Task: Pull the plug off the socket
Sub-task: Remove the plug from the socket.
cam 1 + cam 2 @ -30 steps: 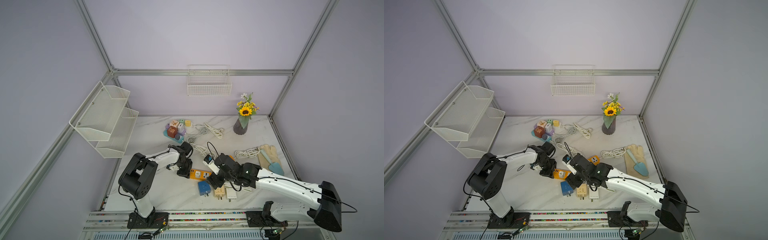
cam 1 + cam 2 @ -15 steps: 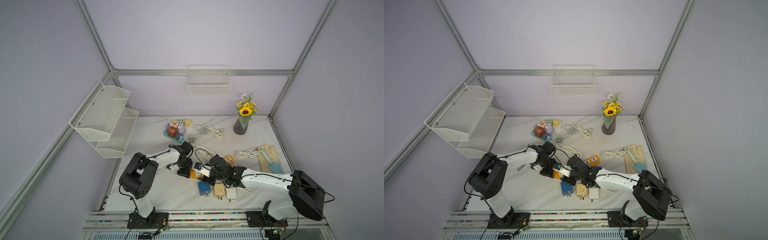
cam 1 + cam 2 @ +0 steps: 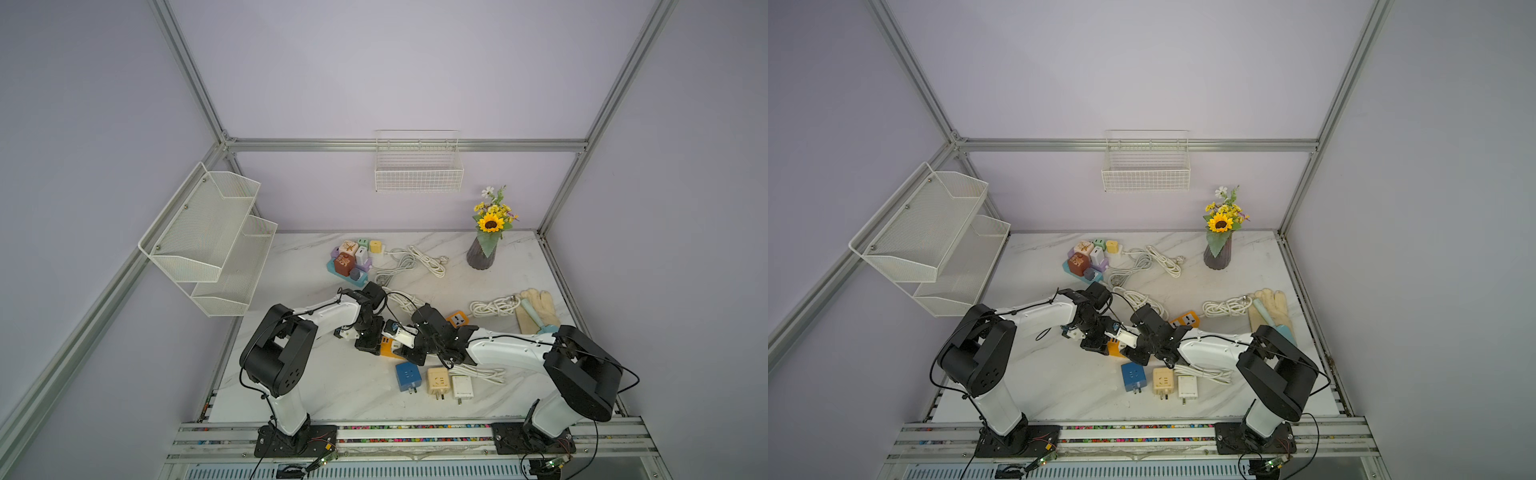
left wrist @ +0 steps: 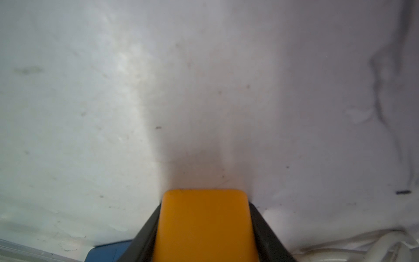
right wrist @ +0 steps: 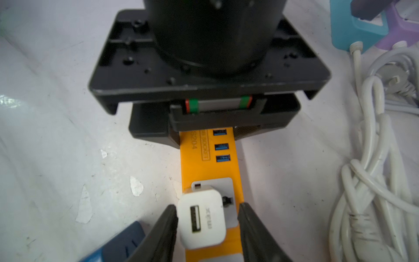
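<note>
The orange socket strip [image 3: 388,348] lies mid-table, and another orange socket [image 3: 457,319] shows behind the right arm. My left gripper [image 4: 205,209] is shut on one end of the socket [image 4: 204,226], pressing it to the table. A white USB plug [image 5: 201,217] sits in the socket [image 5: 209,165]. My right gripper [image 5: 207,207] straddles this plug: one finger [image 5: 169,217] touches its side, while the other finger [image 5: 246,217] stands a small gap away. In both top views the right gripper [image 3: 409,351] partly hides the plug.
Loose blue [image 3: 407,376], beige [image 3: 438,380] and white [image 3: 462,386] adapters lie just in front of the socket. White cable coils [image 5: 374,181] lie beside it. Gloves [image 3: 538,309], a vase [image 3: 482,251] and a cluster of coloured sockets [image 3: 351,259] sit farther back.
My right arm swung left over the socket and came down around the white plug, its jaws narrowing. The left gripper kept its hold on the socket's end.
</note>
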Motion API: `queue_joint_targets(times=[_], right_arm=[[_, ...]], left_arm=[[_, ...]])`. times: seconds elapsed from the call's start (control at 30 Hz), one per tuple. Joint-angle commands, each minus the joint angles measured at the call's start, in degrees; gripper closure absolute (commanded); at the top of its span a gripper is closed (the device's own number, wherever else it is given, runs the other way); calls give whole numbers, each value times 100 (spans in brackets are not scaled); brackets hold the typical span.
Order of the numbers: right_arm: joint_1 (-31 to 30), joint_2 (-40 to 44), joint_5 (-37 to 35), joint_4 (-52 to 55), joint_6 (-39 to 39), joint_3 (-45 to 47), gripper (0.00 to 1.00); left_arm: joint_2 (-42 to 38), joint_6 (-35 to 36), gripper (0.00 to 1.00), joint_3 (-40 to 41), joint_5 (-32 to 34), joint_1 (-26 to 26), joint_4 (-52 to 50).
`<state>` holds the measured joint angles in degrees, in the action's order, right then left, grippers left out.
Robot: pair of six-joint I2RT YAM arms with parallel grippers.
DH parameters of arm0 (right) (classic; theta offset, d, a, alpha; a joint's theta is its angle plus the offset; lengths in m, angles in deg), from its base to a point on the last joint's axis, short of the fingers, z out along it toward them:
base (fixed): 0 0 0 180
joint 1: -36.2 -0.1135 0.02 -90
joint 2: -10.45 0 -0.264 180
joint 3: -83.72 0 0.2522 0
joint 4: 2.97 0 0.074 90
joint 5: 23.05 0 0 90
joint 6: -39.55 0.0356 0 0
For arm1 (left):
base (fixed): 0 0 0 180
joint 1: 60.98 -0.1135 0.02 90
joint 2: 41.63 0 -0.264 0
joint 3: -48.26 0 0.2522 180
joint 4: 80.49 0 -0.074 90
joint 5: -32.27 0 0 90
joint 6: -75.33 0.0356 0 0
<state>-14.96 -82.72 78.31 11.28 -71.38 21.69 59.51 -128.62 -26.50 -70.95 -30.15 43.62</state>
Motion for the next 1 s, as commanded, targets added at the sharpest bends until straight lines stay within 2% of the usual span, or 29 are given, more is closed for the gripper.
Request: queue_joint_targets(times=[0.0, 0.33, 0.57, 0.97], right_arm=[[4, -79, 158, -56, -4, -121, 59], [5, 30, 253, -12, -69, -242, 76], [9, 251, 435, 100, -28, -388, 78], [385, 587, 938, 323, 282, -561, 78]], left_arm=[[265, 48, 100, 28, 468, 20, 267], [360, 114, 100, 0, 479, 21, 225], [450, 206, 100, -101, 564, 20, 153], [537, 202, 100, -159, 595, 20, 146]])
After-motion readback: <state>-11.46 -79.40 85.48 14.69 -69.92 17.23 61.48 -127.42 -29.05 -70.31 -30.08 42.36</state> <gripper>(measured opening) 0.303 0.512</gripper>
